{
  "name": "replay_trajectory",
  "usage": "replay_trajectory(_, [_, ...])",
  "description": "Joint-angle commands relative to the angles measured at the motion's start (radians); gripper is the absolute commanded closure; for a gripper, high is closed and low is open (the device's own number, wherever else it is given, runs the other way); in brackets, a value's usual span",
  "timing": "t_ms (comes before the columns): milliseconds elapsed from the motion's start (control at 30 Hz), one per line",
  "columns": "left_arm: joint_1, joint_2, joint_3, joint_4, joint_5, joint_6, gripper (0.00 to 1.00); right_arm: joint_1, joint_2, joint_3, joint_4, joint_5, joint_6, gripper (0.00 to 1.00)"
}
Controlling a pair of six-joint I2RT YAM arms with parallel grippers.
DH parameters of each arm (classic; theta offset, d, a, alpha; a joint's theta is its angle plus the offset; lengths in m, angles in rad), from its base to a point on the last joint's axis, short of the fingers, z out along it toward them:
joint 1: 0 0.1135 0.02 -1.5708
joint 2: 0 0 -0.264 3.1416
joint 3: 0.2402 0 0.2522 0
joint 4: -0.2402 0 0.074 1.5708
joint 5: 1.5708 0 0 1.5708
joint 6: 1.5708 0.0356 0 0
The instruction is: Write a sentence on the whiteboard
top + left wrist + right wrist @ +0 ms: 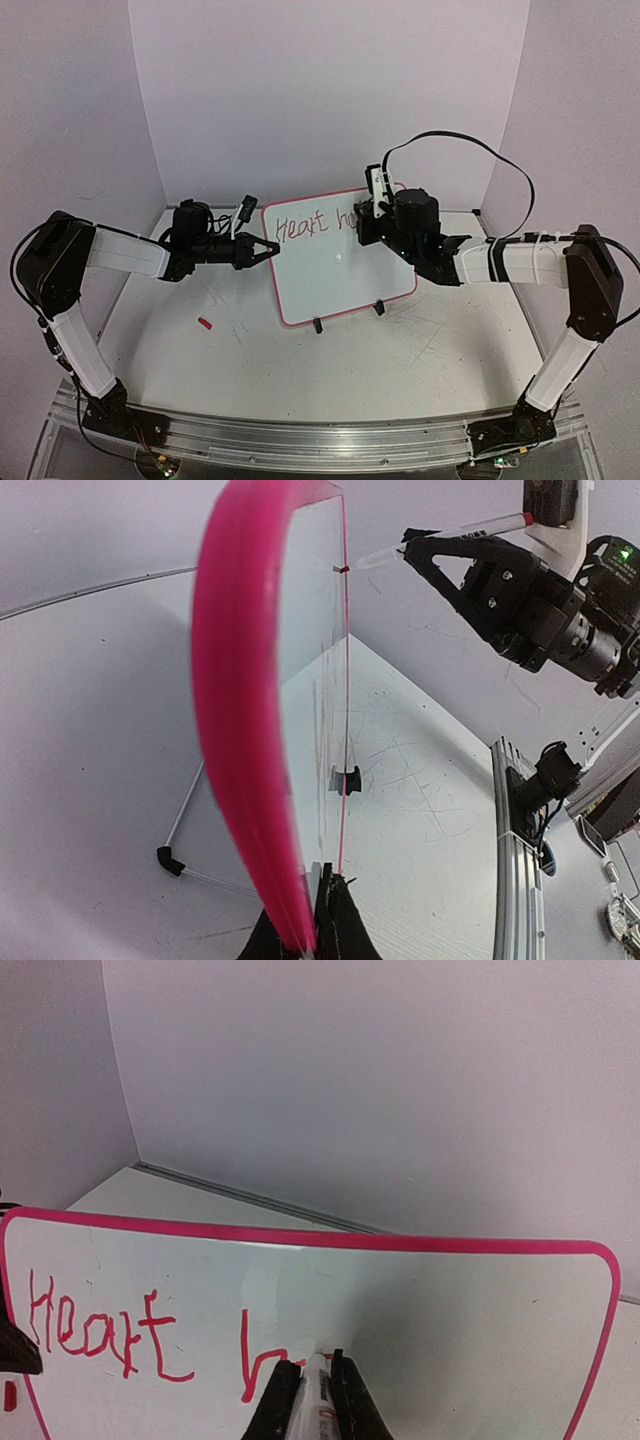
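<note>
1. The whiteboard [340,262] stands upright on the worktop [430,365], near its middle and between the two arms. It rests on two black clip feet [317,325] at its lower rim.
2. Its pink-red rim is rounded at the corners. The face turned toward the arms carries red handwriting [95,1335] along the top, reading "Heart", followed by the start of a second word beginning with "h".
3. The left fingers [258,246] reach in from the left and pinch the board's left edge. In the left wrist view they close on the rim from both sides, with the board seen edge-on between them.
4. The right fingers [352,1405] are pressed onto a white marker [316,1385] and pinch its barrel between them.
5. The marker's tip meets the board's face just right of the last red stroke, in the upper middle of the board.
6. From the left wrist view the marker lies nearly level, with its tip at the board and a red end pointing away from it.
7. A small red piece [205,323] lies on the worktop left of the board, well apart from it and below the left arm.
</note>
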Motion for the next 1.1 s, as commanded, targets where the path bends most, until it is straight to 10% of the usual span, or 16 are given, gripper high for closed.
replay_trajectory(0, [0.011,-0.003,0.014,-0.039,-0.149,0.146,1.00,0.002,0.017,0.007,0.003,-0.035,0.028,1.00])
replay_trajectory(1067, [0.011,-0.004,0.021,-0.043,-0.142,0.139,1.00,-0.036,-0.042,0.030,0.051,-0.004,-0.020,1.00])
